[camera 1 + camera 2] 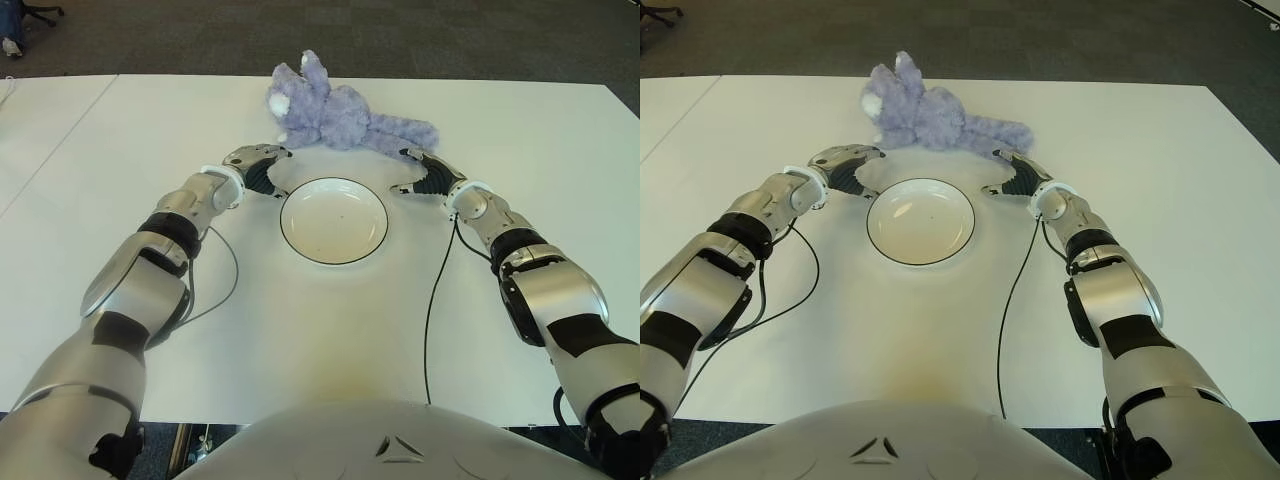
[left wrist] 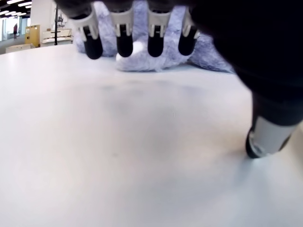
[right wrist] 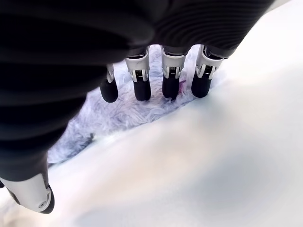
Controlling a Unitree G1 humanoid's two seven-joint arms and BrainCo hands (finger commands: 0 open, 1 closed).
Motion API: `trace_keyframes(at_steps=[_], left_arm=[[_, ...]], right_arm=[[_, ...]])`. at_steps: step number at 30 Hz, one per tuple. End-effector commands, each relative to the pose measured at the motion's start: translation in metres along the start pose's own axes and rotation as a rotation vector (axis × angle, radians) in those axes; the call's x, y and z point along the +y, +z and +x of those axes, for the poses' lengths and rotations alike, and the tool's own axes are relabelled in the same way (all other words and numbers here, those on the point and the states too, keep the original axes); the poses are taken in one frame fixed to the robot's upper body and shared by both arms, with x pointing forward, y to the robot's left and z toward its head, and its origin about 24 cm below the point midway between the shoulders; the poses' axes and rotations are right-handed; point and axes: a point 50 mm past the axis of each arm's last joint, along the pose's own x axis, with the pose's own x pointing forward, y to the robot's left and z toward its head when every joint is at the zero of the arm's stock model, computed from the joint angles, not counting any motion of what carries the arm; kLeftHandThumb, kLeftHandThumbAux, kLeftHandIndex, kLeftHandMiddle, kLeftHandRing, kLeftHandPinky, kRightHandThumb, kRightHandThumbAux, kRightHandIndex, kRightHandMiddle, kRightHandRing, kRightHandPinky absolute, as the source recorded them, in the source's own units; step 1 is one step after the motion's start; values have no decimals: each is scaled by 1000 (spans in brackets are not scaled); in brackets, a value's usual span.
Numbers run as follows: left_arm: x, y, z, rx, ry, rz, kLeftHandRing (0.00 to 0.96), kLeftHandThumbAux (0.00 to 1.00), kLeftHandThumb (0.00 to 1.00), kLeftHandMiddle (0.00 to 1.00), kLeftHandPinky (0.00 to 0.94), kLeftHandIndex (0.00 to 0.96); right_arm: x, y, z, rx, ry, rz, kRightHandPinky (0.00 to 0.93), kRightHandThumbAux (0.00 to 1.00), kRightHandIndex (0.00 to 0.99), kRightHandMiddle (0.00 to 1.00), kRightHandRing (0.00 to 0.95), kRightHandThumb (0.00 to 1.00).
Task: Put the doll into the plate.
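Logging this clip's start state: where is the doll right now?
The doll lies on the white table beyond the empty plate, with the open left hand and right hand flanking the plate, just short of it.

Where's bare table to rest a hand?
Bare table lies wide of both arms and nearer than the plate. Crowded: beyond the plate, where the left hand and right hand flank the doll.

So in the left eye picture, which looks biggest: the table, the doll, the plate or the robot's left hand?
1. Table, by far.
2. Doll and plate: about alike; the doll lies farther away, so unsure.
3. Left hand, open beside the doll, looks smallest.
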Motion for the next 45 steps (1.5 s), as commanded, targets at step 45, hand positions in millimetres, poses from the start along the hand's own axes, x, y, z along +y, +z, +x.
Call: trace_keyframes(at_steps=[45], left_arm=[[19, -21, -41, 15, 5, -19, 31, 638, 173, 44, 0, 0]], right_arm=[[15, -26, -142, -422, 401, 242, 138, 569, 0, 30, 78, 10]])
